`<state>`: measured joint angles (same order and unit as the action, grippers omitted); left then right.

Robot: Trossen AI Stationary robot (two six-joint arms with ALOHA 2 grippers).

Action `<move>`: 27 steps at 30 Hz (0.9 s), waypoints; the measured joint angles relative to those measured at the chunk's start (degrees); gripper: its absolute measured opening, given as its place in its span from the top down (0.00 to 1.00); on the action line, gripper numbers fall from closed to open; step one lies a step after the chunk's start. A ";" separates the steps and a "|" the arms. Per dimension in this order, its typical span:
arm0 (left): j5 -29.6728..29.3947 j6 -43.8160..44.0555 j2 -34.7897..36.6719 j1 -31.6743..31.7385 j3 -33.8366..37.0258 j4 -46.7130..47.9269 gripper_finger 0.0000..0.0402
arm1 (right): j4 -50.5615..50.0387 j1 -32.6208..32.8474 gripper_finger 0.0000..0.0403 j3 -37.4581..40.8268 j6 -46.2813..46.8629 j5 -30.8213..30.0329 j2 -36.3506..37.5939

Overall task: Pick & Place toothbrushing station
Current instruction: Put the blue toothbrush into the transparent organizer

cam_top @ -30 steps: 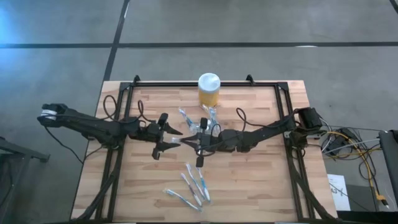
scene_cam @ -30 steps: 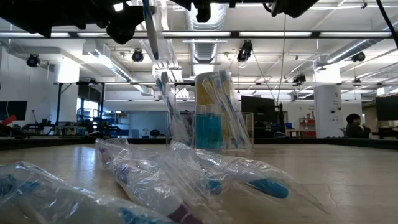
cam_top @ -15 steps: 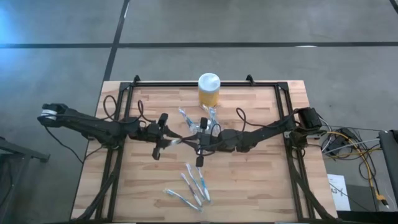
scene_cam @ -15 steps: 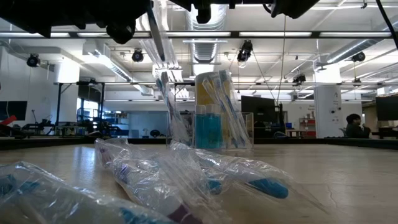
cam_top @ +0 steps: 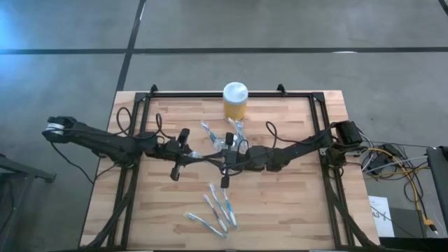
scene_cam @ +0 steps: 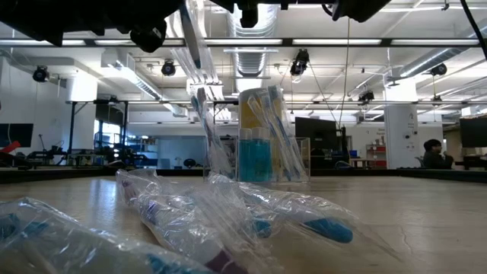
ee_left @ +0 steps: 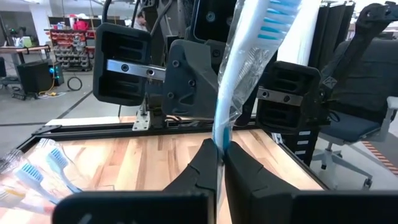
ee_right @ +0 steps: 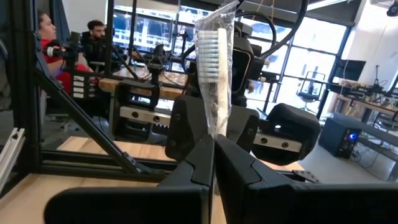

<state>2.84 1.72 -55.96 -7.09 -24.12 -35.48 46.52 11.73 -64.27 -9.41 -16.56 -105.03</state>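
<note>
Pale butcher-block planks make up the worktop (cam_top: 294,203) I am driving over, framed by black rails, with an open lab hall behind it in the low view. My left end effector (cam_top: 193,157) and right end effector (cam_top: 222,159) meet tip to tip near the middle of the worktop, and a wrapped toothbrush (ee_left: 239,68) is caught between them: the left wrist view shows my left fingers (ee_left: 208,167) pinched together just below its bristle head, clear crinkled film around it and the blue-and-white bristles up top; the right wrist view shows the right end effector (ee_right: 214,163) clamped shut on the same wrapped brush, white bristles standing above the tips. Just beyond the two end effectors stands the clear plastic holder (cam_top: 233,134), with I count three slim brushes standing in it. Behind that, at the far edge, sits a round yellow jar (cam_top: 235,100) with a white lid. Nearer my side, four more film-wrapped toothbrushes (cam_top: 218,208) lie loose on the wood, well apart from both end effectors
</note>
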 joint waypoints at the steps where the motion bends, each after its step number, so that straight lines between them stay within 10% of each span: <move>1: 0.05 -0.02 0.00 -0.03 0.00 0.01 0.98 | 0.00 0.00 0.98 0.00 0.07 0.09 0.00; 27: 0.10 -0.59 3.04 -0.22 0.26 0.13 0.98 | -3.14 0.00 0.56 0.16 5.29 -4.59 2.66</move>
<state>2.94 1.12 -52.92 -7.31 -23.85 -35.35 43.39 11.73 -64.11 -4.12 -21.15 -102.38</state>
